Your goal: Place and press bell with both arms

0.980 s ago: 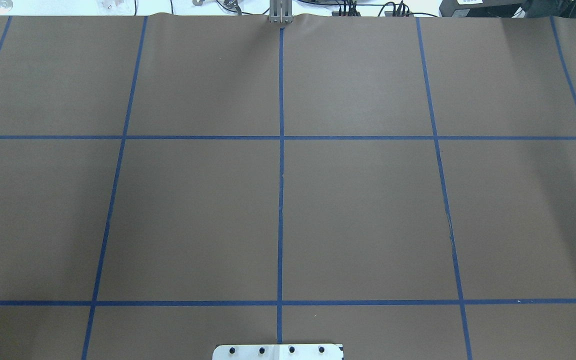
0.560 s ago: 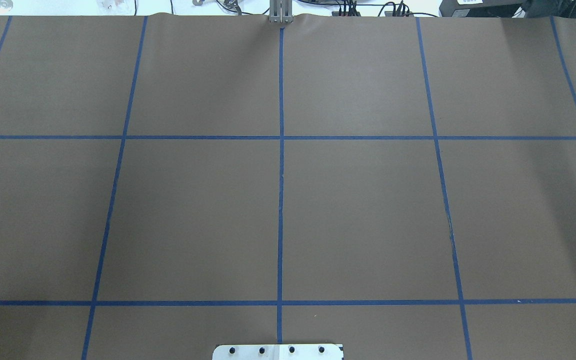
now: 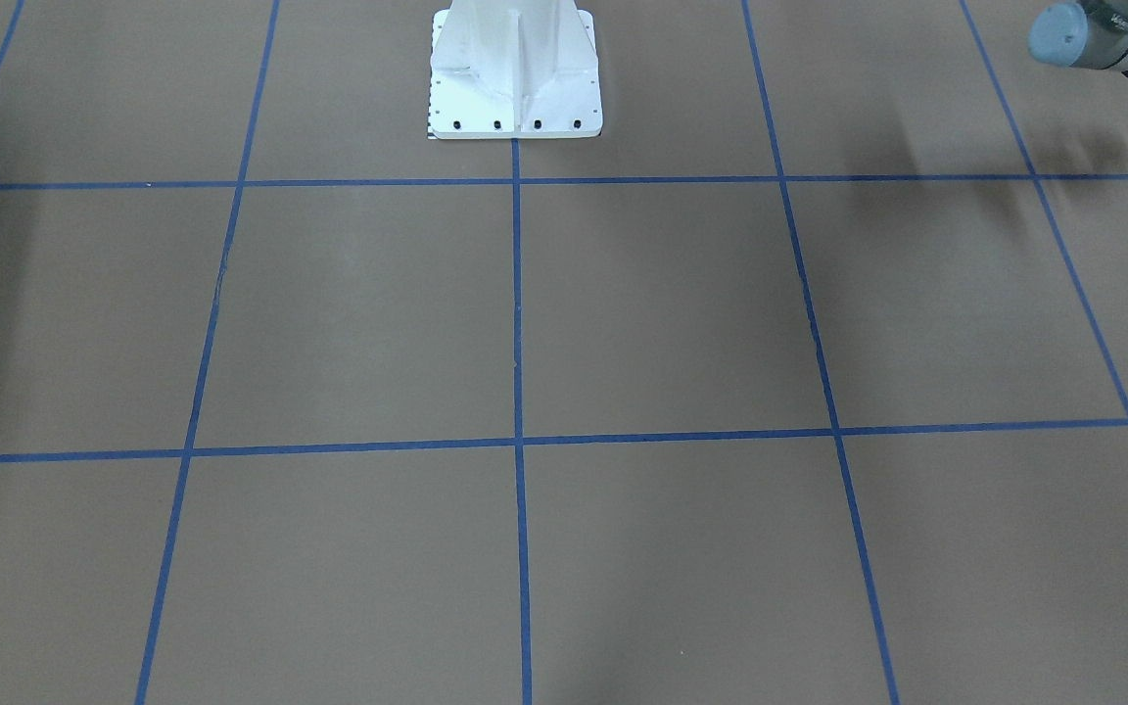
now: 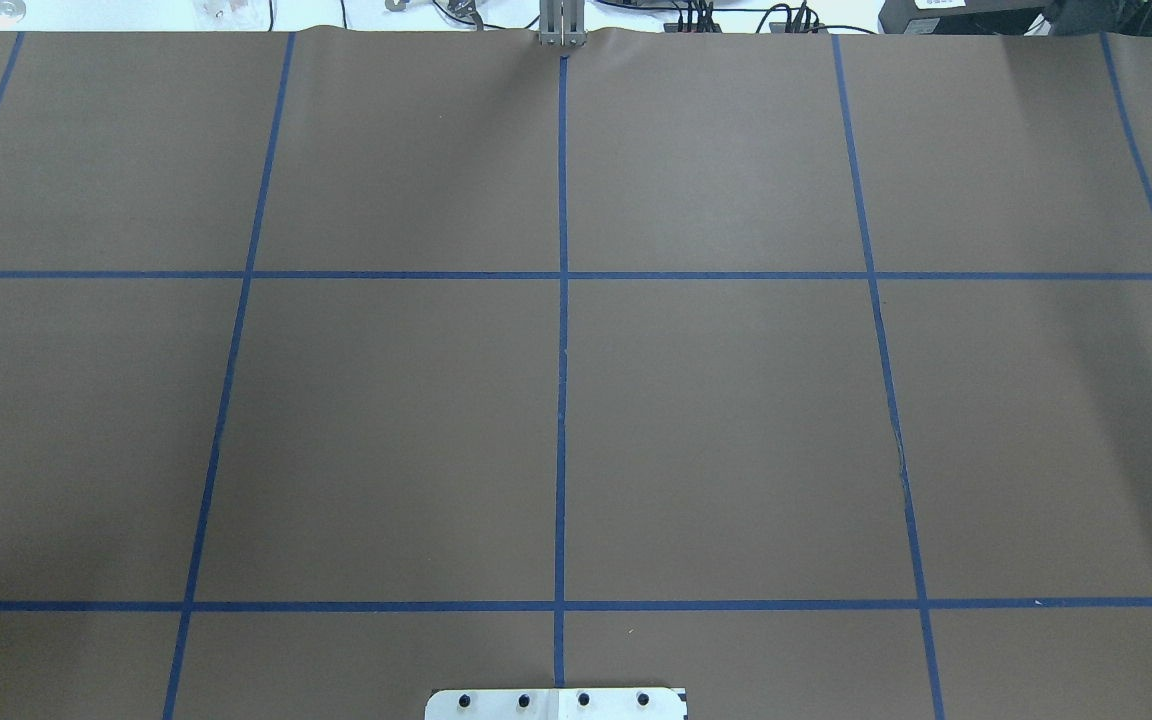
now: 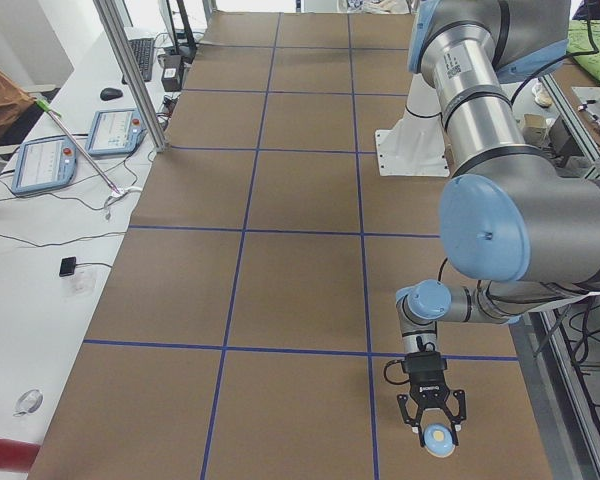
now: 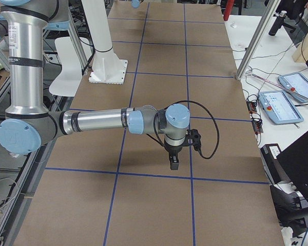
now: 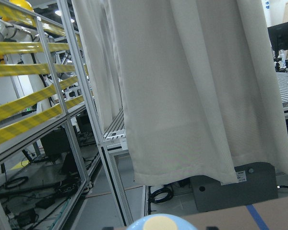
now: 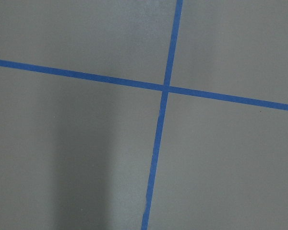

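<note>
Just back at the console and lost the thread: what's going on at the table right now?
The bell sits within the left arm's claw at the end of the table on the robot's left; whether it is gripped is unclear. The right arm's claw points down above the table near a tape crossing, holding nothing. Placing and pressing are not yet done.

1. Table cover [image 4: 386, 430]: matt brown paper, faintly creased; tape lines [image 4: 562, 400] smooth blue
2. Left arm [image 5: 485, 120]: satin silver metal; joint cap [image 5: 490, 228] smooth light-blue plastic
3. Pedestal [image 3: 515, 69]: glossy white metal
4. Curtain [image 7: 192, 96]: matt cream cloth
</note>
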